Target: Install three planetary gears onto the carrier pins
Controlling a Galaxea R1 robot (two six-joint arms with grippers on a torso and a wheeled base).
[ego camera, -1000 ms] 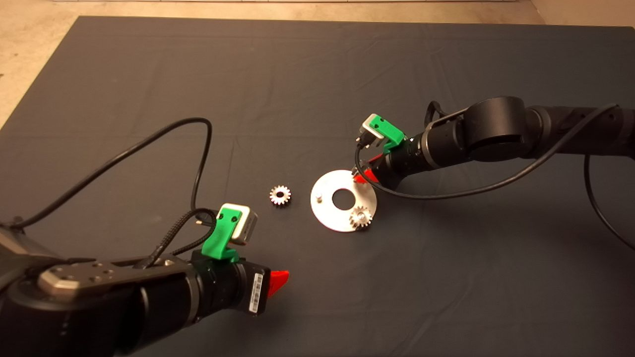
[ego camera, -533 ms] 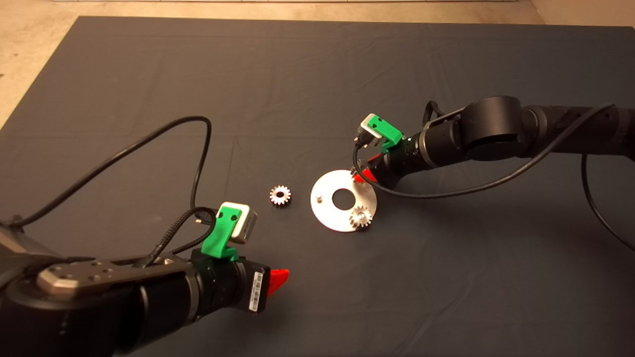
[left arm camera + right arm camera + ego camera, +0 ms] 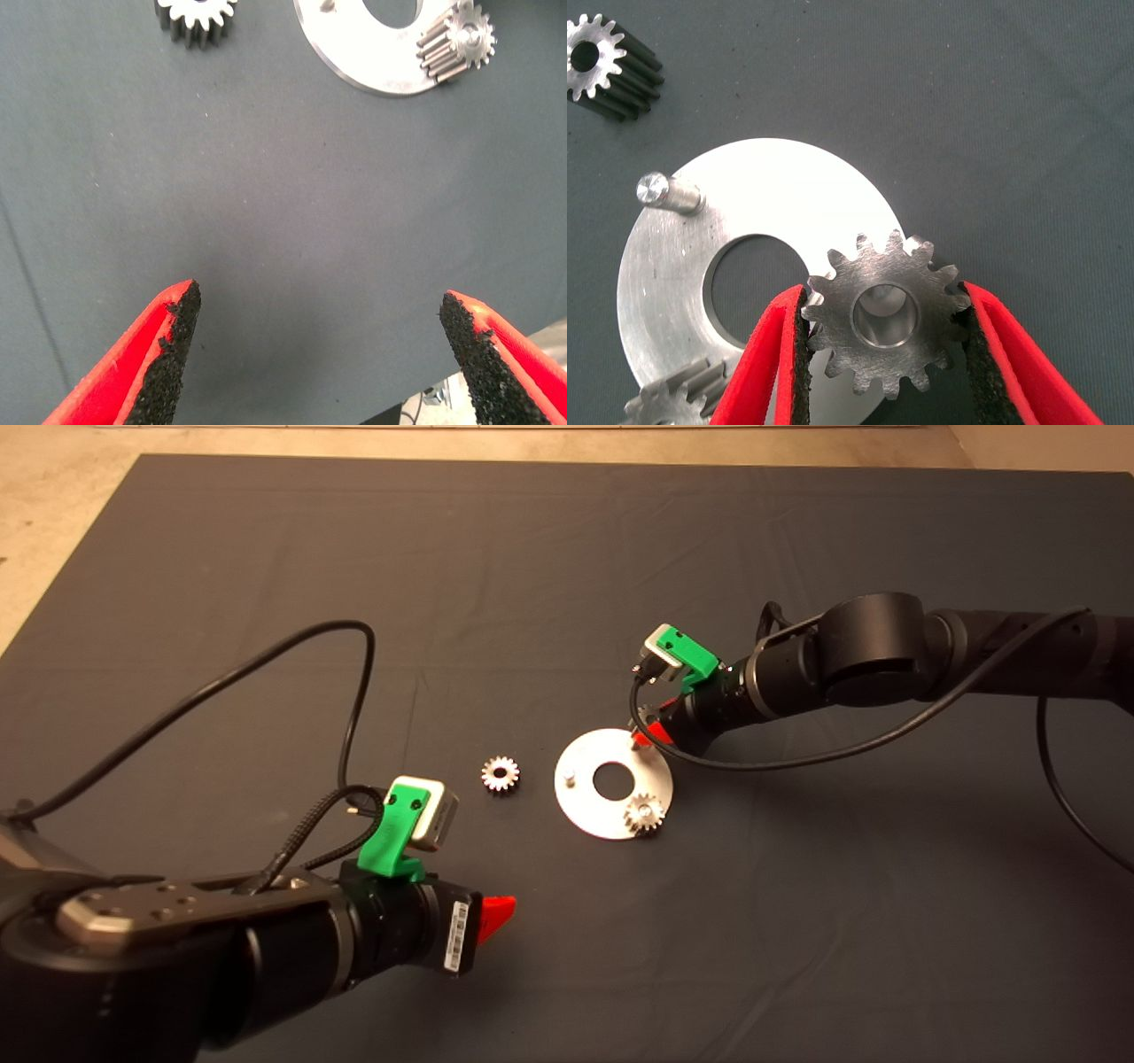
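A flat silver disc [image 3: 585, 806] with a centre hole lies mid-mat. One planetary gear [image 3: 644, 813] sits on a carrier pin at the disc's near edge, also seen in the left wrist view [image 3: 456, 44]. Another pin [image 3: 571, 778] [image 3: 669, 190] stands bare. A third gear [image 3: 500, 773] [image 3: 602, 66] lies loose on the mat, left of the disc. My right gripper [image 3: 645, 735] [image 3: 886, 354] is shut on a gear [image 3: 886, 314], held flat over the disc's far right rim; pale metal shows through its bore. My left gripper [image 3: 498, 918] [image 3: 323, 354] hovers open over bare mat, nearer than the disc.
Black cables [image 3: 266, 673] loop over the mat from both wrists. The dark mat [image 3: 797, 921] ends at a pale floor strip [image 3: 53, 531] along the far and left sides.
The right gripper with its gear edged slightly toward the far side. The left arm shifted a little. The loose gear, the disc and the seated gear stayed put.
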